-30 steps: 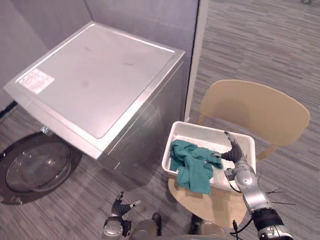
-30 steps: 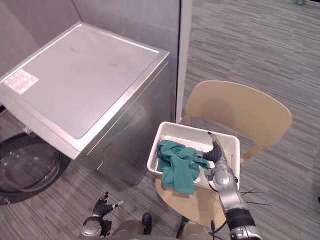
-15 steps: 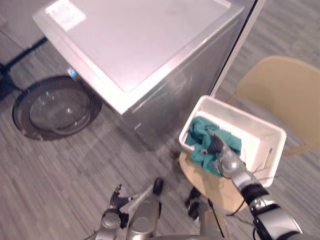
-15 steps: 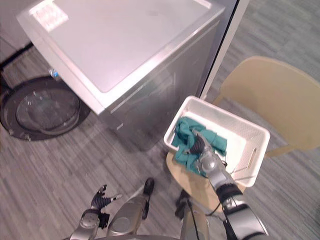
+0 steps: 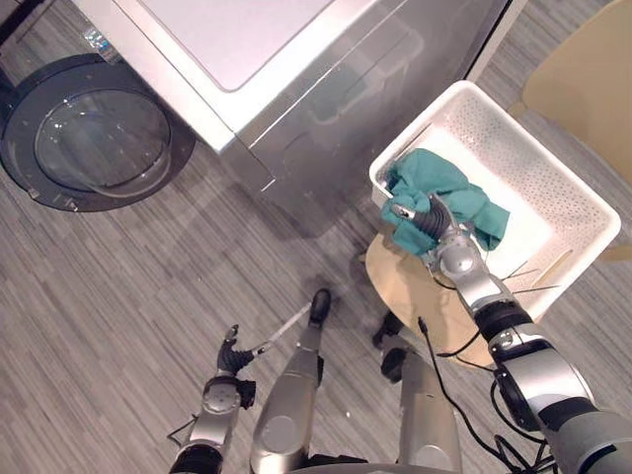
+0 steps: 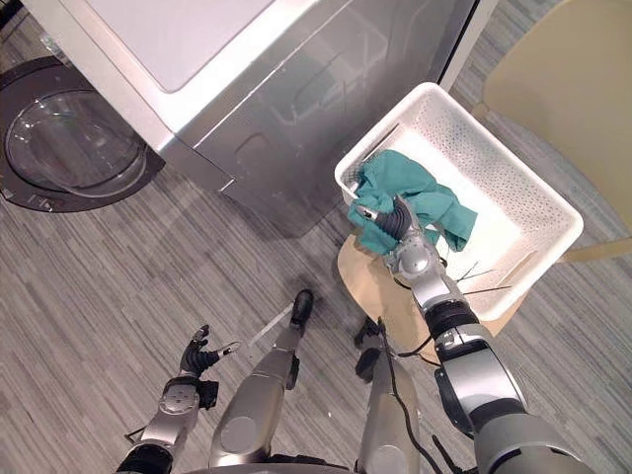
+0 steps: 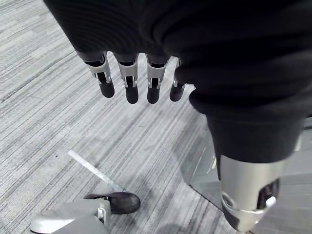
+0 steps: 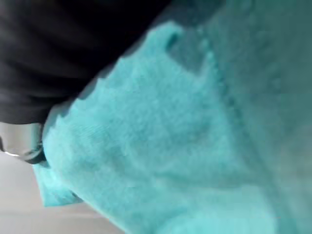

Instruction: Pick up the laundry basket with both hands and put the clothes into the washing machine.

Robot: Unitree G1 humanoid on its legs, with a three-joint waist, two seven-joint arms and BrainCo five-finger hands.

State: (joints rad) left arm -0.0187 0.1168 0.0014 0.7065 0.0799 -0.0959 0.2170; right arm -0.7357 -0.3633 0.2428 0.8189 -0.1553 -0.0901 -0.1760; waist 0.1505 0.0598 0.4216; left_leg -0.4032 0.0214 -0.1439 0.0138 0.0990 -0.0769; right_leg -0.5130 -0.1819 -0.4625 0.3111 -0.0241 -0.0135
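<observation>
Grey striped floor (image 5: 118, 296) lies under my left hand (image 7: 127, 84), which hangs low by my side with its fingers (image 7: 106, 83) loosely straight and nothing in them. It is well apart from the work.

My right hand (image 5: 434, 222) is by far the nearer one. It lies on the teal cloth (image 5: 449, 193), pressed into the soft, crumpled heap. I cannot tell whether it has closed on the cloth, because in the right wrist view fuzzy teal fabric crowds against the dark cover.

The cloth is bunched in the corner of the white basket (image 5: 538, 148) nearest me, and a fold spills over the rim there. The basket is stiff plastic with perforated walls, oblong, and its long side runs away from my hand to my right. It rests on the smooth, pale wooden seat of a chair (image 5: 405, 286).

Beyond it to the left stands the washing machine (image 5: 336, 99), a box of brushed grey metal. Its round dark door (image 5: 94, 143) with a glass bowl stands open on the far left. I judge the cloth must travel leftward, across the machine's corner.
</observation>
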